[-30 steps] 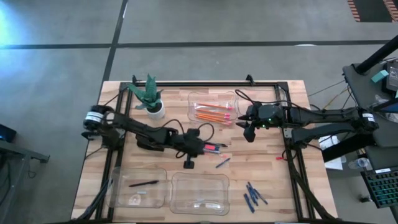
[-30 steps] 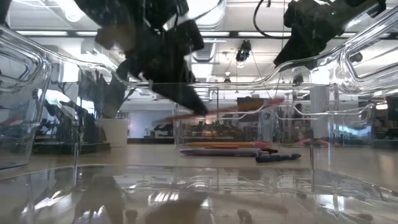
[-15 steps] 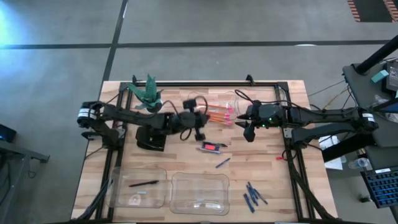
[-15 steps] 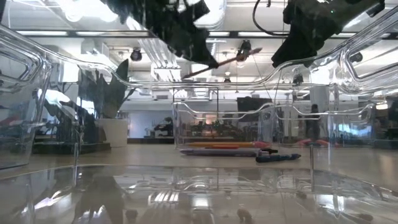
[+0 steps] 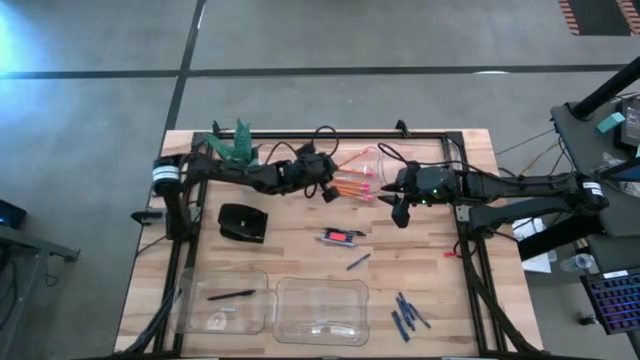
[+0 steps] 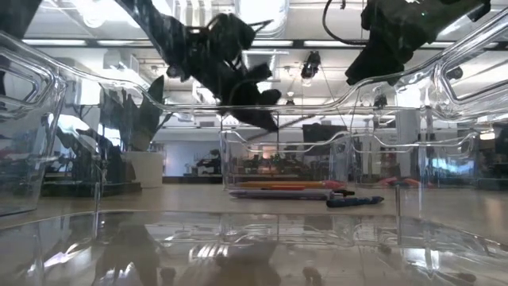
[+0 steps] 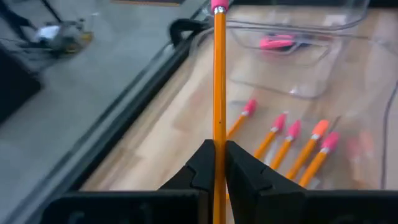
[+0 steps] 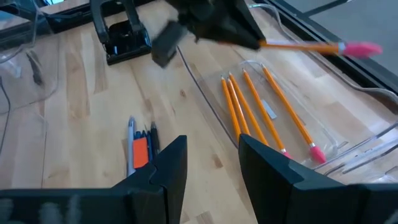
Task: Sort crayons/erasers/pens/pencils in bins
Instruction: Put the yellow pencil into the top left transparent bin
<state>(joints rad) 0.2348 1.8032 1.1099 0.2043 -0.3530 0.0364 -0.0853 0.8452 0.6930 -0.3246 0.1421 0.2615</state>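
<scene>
**Pencil Poised Above Its Bin**

The left gripper (image 5: 328, 190), its two dark fingers (image 7: 202, 167) pinched tight on a long thin orange pencil with a pink eraser end (image 7: 219, 74), hangs just above the near edge of the shallow clear plastic bin (image 5: 312, 157) at the back of the wooden table. The pencil runs straight ahead of the gripper, its long axis in line with the fingers and its pink tip leading, pointing out over the bin. Directly beneath and ahead of the fingertips lie the other orange pencils (image 7: 277, 137) already in that tub, roughly side by side, their pink ends also pointing away from the gripper.

The right gripper (image 5: 400, 212) waits on the other side of the same bin, beside it, its fingers (image 8: 163, 167) spread and holding nothing. From its own camera the held pencil (image 8: 305, 46) shows raised clear above the sorted pencils (image 8: 249, 106), crossing their line at an angle.

The left arm alone carries the pencil. Judged from this pose, what is left is to lower the stick and let go inside the bin's walls; since it lies across the others, it may settle slantwise on top of them.

Other stationery remains loose on the table nearer the front than the left gripper.
</scene>
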